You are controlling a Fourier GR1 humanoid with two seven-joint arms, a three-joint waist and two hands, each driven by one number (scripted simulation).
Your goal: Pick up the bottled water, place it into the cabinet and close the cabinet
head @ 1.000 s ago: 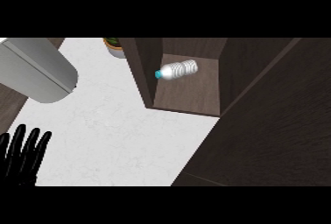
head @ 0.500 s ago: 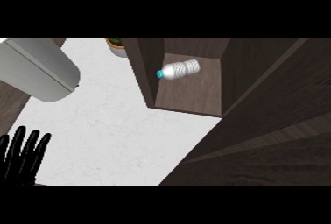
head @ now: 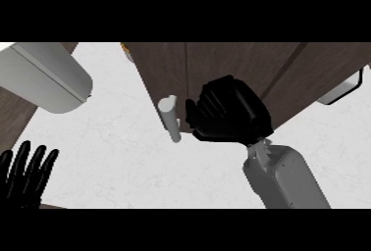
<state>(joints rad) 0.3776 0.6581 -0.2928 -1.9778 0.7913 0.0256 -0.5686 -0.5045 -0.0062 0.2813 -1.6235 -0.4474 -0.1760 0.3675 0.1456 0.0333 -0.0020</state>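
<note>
Kitchen; white counter; dark cabinet

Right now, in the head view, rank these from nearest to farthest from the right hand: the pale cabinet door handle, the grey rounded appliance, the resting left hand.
From the right hand:
1. Pale cabinet door handle, just to its left.
2. Grey rounded appliance, upper left.
3. Left hand, lower left edge.
</note>
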